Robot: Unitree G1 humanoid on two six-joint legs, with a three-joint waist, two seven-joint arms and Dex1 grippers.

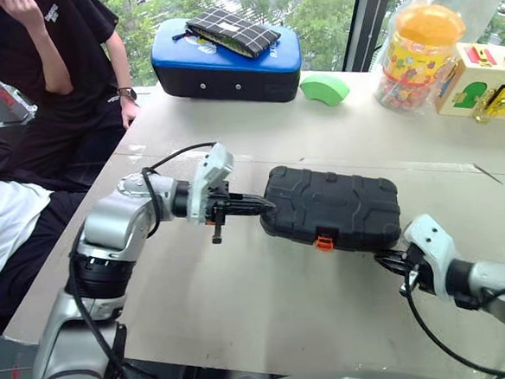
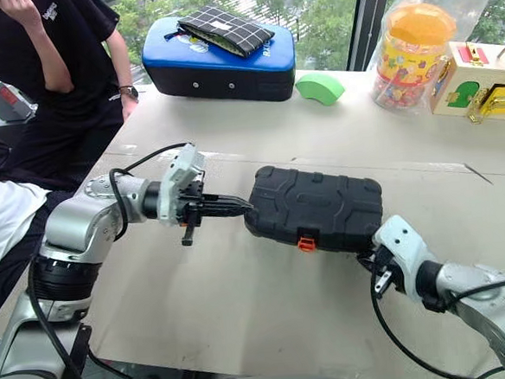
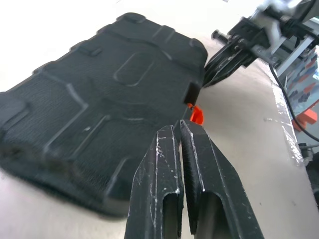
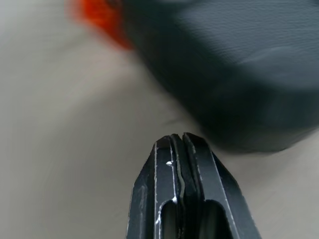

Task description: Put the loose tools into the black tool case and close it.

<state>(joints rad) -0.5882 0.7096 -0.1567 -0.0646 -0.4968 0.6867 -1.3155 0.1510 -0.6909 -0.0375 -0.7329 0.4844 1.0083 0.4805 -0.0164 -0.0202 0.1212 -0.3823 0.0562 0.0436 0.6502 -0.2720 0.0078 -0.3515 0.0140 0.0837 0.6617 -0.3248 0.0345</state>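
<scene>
Person in black clothing (image 1: pixel 48 56) at far left behind the pale grey tabletop (image 1: pixel 244 311), one hand raised, the other by the table's edge. Left gripper (image 1: pixel 267 207) reaching in level from the left, its two black fingers pressed together with nothing between them, tips right at the left end of the black moulded-plastic tool case (image 1: pixel 332 206), whether touching or just short not told from the frames. Case lying flat near the table's middle, lid down, ribbed outside uppermost, small orange latch (image 1: pixel 325 242) on its near long edge. Bigger blue-topped case (image 1: pixel 226 59) well behind, at the far edge by the window, with a black checked pouch (image 1: pixel 231 30) resting on top. Light green curved block (image 1: pixel 324 88) just to the right of the blue case. Right gripper (image 1: pixel 386 259) low at the near right corner of the black case, fingers likewise closed flat against each other and empty, tips just beside the case wall, to the right of the latch. Clear jar with orange lid (image 1: pixel 416 52), full of small coloured pieces, at the far right corner, and beside it a pale wooden box with coloured shapes and yellow latches (image 1: pixel 488 82), with clear plastic wrap behind both.
</scene>
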